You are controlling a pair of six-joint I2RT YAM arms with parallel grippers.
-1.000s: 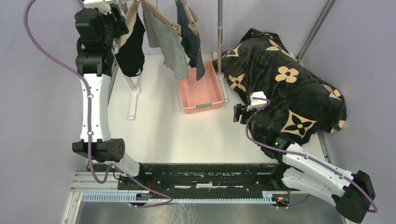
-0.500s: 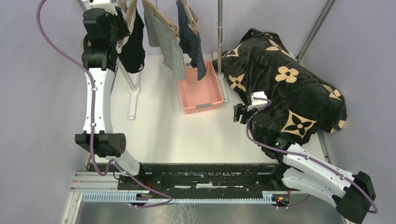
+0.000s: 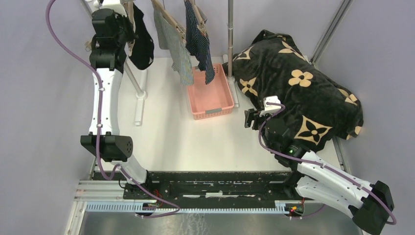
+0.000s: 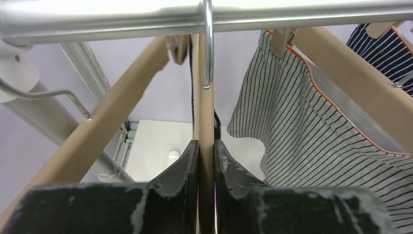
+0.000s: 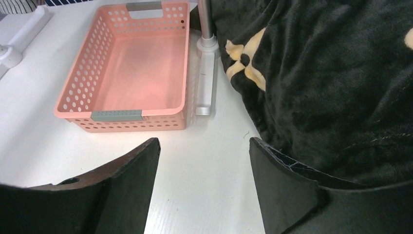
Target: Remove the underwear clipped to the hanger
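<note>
The left gripper [image 4: 207,161] is closed on the thin wooden edge of a hanger [image 4: 206,117], which is pinched between both fingers [image 4: 185,168] just below the rail [image 4: 146,17]. The black underwear [image 3: 142,43] appears to be clipped to that hanger and is seen edge-on from the wrist. The grey-striped pair [image 4: 292,126] and the navy pair [image 4: 384,44] are clipped to hangers beside it. None is judged freed yet, so the first removal is in hand. Next, a clip must be released or the cloth pulled down, and a regrip on the cloth itself is probably called for. The right gripper [image 5: 203,146] is open above the table, between the basket [image 5: 78,92] and the blanket [image 5: 316,73].
</note>
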